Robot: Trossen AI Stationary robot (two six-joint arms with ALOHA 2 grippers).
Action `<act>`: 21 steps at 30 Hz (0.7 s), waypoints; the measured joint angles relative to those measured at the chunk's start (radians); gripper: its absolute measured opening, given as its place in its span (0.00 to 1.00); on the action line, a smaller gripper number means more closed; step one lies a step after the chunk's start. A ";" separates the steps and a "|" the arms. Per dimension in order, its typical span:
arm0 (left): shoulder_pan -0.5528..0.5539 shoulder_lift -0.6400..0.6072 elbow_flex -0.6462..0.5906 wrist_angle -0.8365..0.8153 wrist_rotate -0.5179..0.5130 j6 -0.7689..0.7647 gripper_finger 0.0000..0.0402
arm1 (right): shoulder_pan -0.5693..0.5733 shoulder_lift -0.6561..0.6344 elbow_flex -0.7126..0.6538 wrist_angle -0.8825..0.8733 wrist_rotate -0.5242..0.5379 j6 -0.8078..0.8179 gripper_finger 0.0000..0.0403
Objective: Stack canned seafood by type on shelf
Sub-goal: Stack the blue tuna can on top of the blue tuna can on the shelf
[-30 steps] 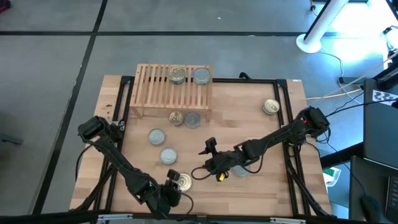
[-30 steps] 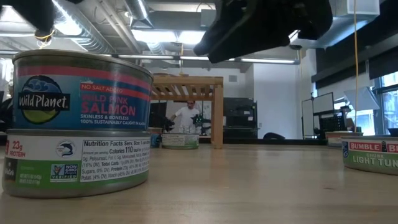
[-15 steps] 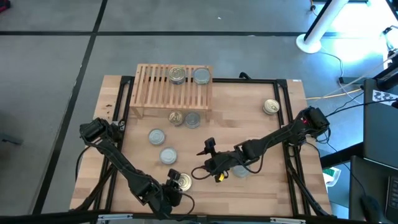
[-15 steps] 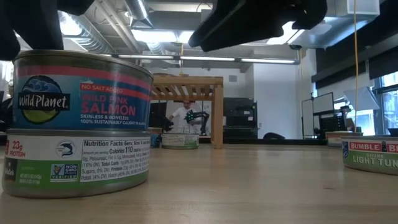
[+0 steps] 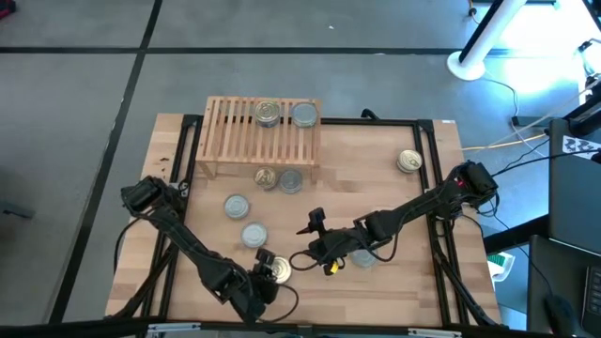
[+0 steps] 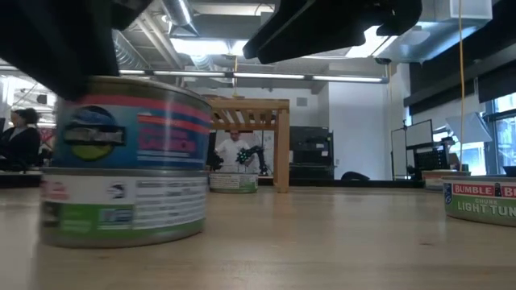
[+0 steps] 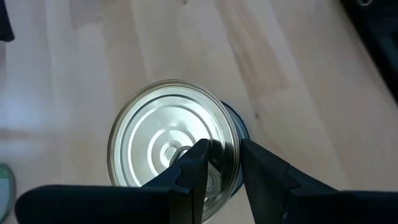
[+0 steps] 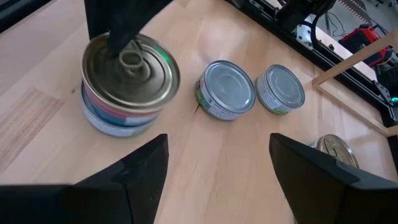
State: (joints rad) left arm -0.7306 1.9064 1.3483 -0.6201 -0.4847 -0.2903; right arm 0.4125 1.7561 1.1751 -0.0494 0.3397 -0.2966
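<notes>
From overhead I'm seeing the left gripper [image 5: 266, 280] sitting at the near edge of the light wooden tabletop [image 5: 376, 188], its fingertips buried against the gold-lidded salmon tin [image 5: 277, 272], so I can't read their spread here. The right gripper [image 5: 305, 242] is hovering mid-table, partly covering a silver-lidded tin [image 5: 362, 257]. The low slatted light-wood rack [image 5: 235, 131] is carrying a gold-lidded can [image 5: 268, 114] and a silver-lidded can [image 5: 304, 115] at the far side.

At table height, the salmon tin [image 6: 133, 137] is showing blurred on top of a second tin [image 6: 121, 209], dark arm above it cut off. A tuna tin [image 6: 484, 200] is clipped by the edge; a person [image 6: 234, 149] is standing in the room behind.

On the left wrist, the fingers [image 7: 193, 168] are nearly together, one tip pressing on the lid's edge.

On the right wrist, the fingers [image 8: 143, 168] are spread wide, holding nothing, two silver-lidded tins [image 8: 227, 89] lying ahead.
</notes>
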 joint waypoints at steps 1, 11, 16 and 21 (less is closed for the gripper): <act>0.005 0.000 0.000 0.000 0.000 0.005 0.22 | -0.001 0.000 0.000 0.000 0.000 0.000 0.68; 0.087 0.000 0.000 -0.066 -0.029 0.057 0.22 | -0.001 0.000 0.000 -0.004 0.000 -0.025 0.68; 0.139 0.000 0.000 -0.095 -0.040 0.078 0.22 | -0.001 0.000 0.000 -0.006 0.000 -0.083 0.68; 0.182 0.000 0.001 -0.104 -0.042 0.110 0.13 | -0.001 0.008 0.000 -0.018 0.041 -0.129 0.68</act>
State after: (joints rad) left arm -0.5490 1.9064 1.3491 -0.7238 -0.5265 -0.1803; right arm 0.4118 1.7637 1.1751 -0.0676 0.3805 -0.4256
